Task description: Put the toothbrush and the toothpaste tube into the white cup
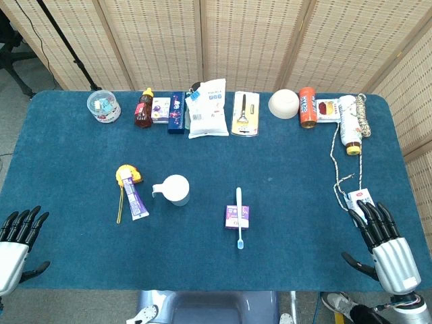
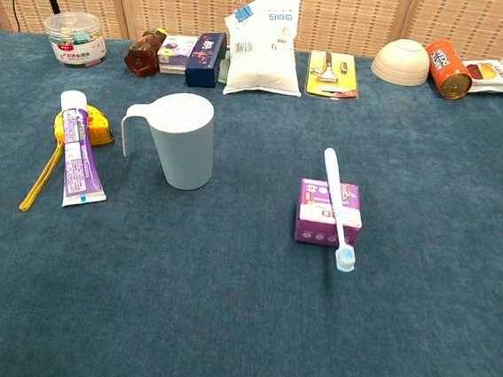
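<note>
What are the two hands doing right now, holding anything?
Left hand: open, holding nothing.
Right hand: open, holding nothing.

This looks like a staged test room or lab, not a home. A table (image 1: 283, 223) in blue cloth stands before woven folding screens (image 1: 250, 40). Far ahead of both hands, groceries and oddments sit lined up like props: a white bag (image 1: 207, 108), an orange can (image 1: 308, 106), a bowl (image 1: 283, 103).

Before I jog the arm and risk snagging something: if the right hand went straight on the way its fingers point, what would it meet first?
Probably the woven screen behind the table; depth is unclear.
</note>
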{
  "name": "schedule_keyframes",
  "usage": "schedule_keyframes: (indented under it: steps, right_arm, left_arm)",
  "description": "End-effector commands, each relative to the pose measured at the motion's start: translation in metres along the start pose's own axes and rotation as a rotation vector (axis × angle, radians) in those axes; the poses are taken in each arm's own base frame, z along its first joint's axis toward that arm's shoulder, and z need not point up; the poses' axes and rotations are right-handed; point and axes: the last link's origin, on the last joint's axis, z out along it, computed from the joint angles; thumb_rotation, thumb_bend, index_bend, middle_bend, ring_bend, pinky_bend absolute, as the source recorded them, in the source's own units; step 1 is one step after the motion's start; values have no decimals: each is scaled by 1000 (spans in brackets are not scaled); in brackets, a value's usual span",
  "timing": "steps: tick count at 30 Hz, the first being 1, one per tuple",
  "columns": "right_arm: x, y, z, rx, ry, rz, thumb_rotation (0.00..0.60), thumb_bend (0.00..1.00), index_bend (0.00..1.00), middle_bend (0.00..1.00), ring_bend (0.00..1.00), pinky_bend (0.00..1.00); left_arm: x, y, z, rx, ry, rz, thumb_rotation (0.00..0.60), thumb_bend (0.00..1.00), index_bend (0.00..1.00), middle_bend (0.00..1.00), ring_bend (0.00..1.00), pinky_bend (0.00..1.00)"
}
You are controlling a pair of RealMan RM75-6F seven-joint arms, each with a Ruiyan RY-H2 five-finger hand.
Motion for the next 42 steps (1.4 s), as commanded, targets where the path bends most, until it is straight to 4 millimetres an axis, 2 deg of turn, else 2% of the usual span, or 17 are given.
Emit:
schedule_keyframes:
  steps: [1, 11, 16, 21, 24, 30, 37, 42]
  right_arm:
    - [0, 0, 0, 3, -5, 3, 600, 94, 11, 0, 0, 0]
    - [-8, -1, 3, 24, -65, 36, 600, 102, 26, 0, 0, 0]
    - [-13, 3, 15, 60, -153, 44, 600, 102, 48, 0, 0, 0]
    - [-17, 5, 37, 119, -221, 26, 600, 102, 67, 0, 0, 0]
    - [-22, -2, 55, 200, -268, 43, 600, 102, 85, 0, 0, 0]
    - [-37, -23, 104, 360, -353, 84, 600, 102, 157, 20, 0, 0]
    - [-56, -50, 147, 498, -430, -51, 600, 106, 185, 29, 0, 0]
    - [-71, -69, 170, 541, -467, -122, 600, 210, 232, 46, 0, 0]
  left_arm:
    - [0, 0, 0, 0, 0, 1, 600, 5, 0, 0, 0, 0]
    - [1, -1, -1, 3, 4, -5, 600, 5, 0, 0, 0, 0]
    - [1, -1, 0, 5, 6, -9, 600, 5, 0, 0, 0, 0]
    - [2, 0, 0, 6, 8, -10, 600, 6, 0, 0, 0, 0]
    - [2, -1, 0, 13, 11, -11, 600, 6, 0, 0, 0, 0]
    - [1, -1, 4, 26, 5, -7, 600, 5, 0, 0, 0, 0]
    - [-1, -1, 11, 46, -3, 1, 600, 5, 0, 0, 0, 0]
    - [-2, -2, 15, 61, -10, 1, 600, 6, 0, 0, 0, 0]
